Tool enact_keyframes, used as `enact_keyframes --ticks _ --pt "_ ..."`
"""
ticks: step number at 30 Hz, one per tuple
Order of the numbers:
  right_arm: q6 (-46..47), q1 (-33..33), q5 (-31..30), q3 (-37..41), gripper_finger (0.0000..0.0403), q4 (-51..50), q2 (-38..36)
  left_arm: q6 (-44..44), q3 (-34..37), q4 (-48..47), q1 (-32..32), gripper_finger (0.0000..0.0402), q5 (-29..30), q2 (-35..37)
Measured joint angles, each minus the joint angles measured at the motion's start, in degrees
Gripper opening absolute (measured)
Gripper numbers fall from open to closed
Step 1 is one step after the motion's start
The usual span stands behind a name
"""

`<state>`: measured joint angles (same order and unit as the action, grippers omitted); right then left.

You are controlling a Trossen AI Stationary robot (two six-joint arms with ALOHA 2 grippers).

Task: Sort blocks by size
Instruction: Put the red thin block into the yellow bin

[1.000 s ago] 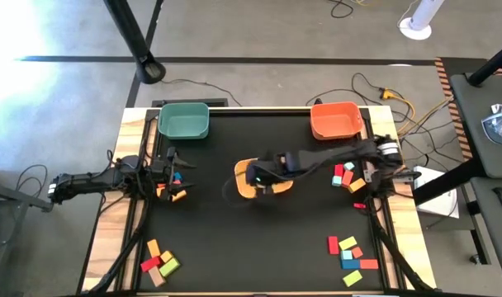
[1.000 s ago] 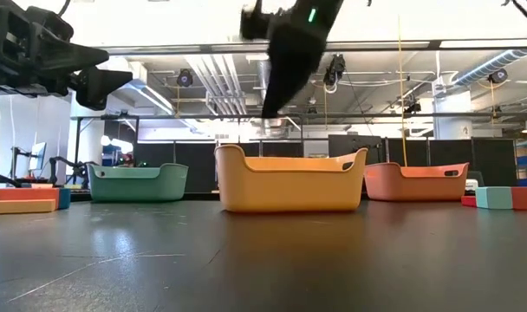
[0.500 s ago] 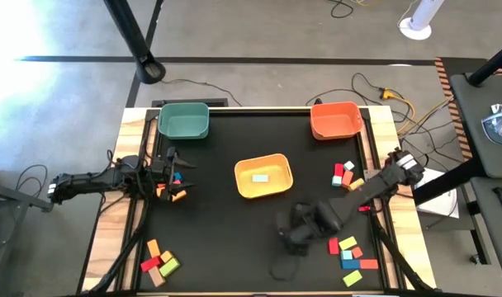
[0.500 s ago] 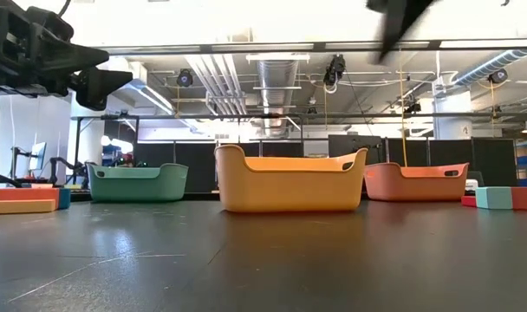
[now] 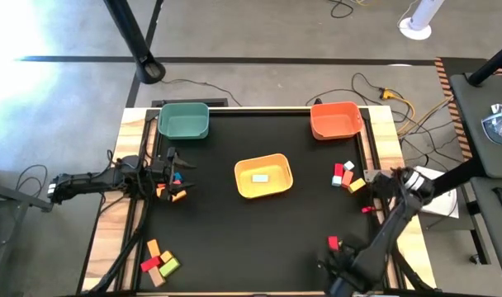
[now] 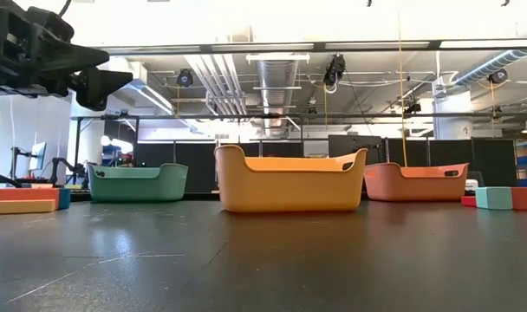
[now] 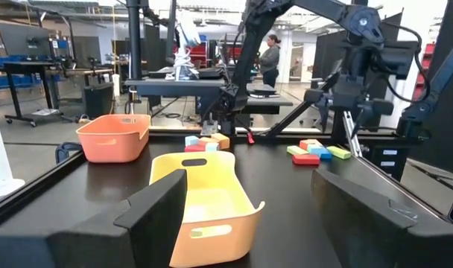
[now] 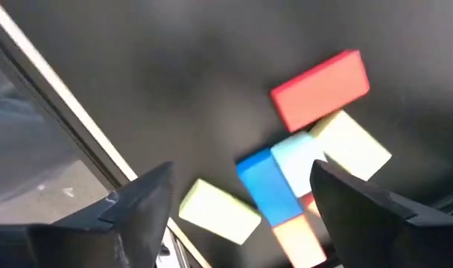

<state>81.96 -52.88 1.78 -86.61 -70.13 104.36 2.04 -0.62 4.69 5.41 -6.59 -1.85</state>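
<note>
The blocks lie in loose groups on the black table. Near the table's front right corner my right gripper [image 5: 333,266] hovers open above one group: a red block [image 8: 320,89], a yellow-green one [image 8: 351,145], a light blue one [image 8: 297,165], a blue one [image 8: 265,186] and a yellow one [image 8: 217,211], all flat on the mat. The arm hides most of this group from above; only a red block [image 5: 333,242] shows. My left gripper [image 5: 175,175] waits open at the left edge, above a few blocks [image 5: 177,195]. A light blue block [image 5: 260,176] lies in the yellow bin [image 5: 243,188].
A green bin [image 5: 183,120] stands at the far left and an orange bin [image 5: 336,120] at the far right. More blocks lie by the right edge [image 5: 347,176] and at the near left corner [image 5: 158,261]. The table's edge rail [image 8: 55,97] runs close to the right gripper.
My right gripper has swung from above the yellow bin toward the table's near right corner and now hangs over the blocks there. With the arm gone, the light blue block shows in the yellow bin.
</note>
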Motion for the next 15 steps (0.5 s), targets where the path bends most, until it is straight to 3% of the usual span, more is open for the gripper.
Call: enact_keyframes --ticks 6,15 --pt "0.2 -2.1 0.3 0.4 0.0310 -0.6 2.2 0.0 0.0 0.0 0.0 0.0274 0.0 -0.1" --pt "-6.1 0.7 0.6 1.9 0.0308 -5.0 2.1 0.0 0.0 0.0 0.0 0.0274 0.0 -0.1"
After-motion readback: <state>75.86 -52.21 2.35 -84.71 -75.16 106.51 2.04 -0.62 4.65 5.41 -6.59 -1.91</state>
